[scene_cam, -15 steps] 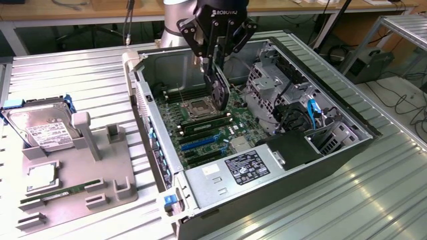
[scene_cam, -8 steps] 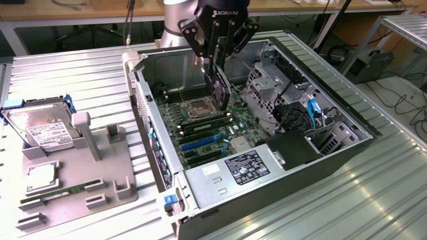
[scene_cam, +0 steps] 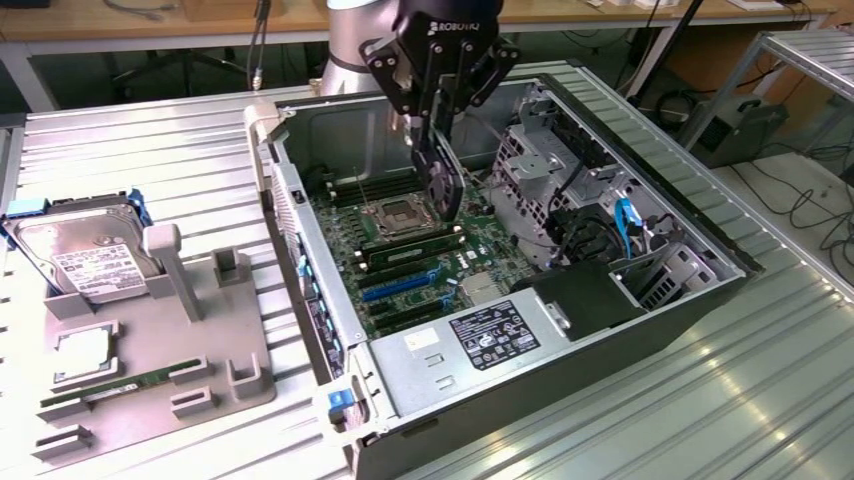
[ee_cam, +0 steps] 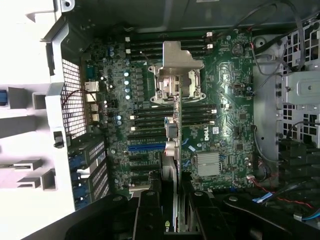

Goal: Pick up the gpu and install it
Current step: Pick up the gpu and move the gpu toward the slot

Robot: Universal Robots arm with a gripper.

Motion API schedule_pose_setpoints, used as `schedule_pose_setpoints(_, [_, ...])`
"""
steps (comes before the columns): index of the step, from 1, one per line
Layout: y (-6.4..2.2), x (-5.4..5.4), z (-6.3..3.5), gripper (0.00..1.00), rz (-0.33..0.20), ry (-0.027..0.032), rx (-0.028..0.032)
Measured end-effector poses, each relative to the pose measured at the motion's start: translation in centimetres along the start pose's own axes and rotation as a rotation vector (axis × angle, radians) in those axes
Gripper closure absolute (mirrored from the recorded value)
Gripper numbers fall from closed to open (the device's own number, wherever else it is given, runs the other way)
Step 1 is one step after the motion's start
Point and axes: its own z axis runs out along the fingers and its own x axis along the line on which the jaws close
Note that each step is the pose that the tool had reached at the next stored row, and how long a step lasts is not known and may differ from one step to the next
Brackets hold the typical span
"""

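1. We start with the ribbed silver metal surface [scene_cam: 147, 150]. On it lies the big tower case of dark grey sheet steel [scene_cam: 601, 395], on its side with the lid off.
2. Inside is the flat green motherboard [scene_cam: 424, 262], lined with long parallel black slots, and there's the square silver processor socket [scene_cam: 400, 215].
3. Over the board hangs the black jointed hand [scene_cam: 438, 135]. It's clamped on the gpu [scene_cam: 445, 185], a thin dark green circuit card with a black fan, held on edge and pointing down into the case. From the wrist we see it edge-on above the slots, seated in none.
4. We judge the pick-up done and the install under way: the card is being carried and aligned.
5. As we read it, seating calls for the card's lower edge to run true along one long slot, perhaps the blue plastic slot [scene_cam: 400, 285]. The bracket must face the perforated rear wall, and the press must go straight down.
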Motion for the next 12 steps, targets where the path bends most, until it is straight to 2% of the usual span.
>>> schedule_pose_setpoints(12, [0.04,-0.46,0.14,0.74,0.000,-0.0001,0.0015])
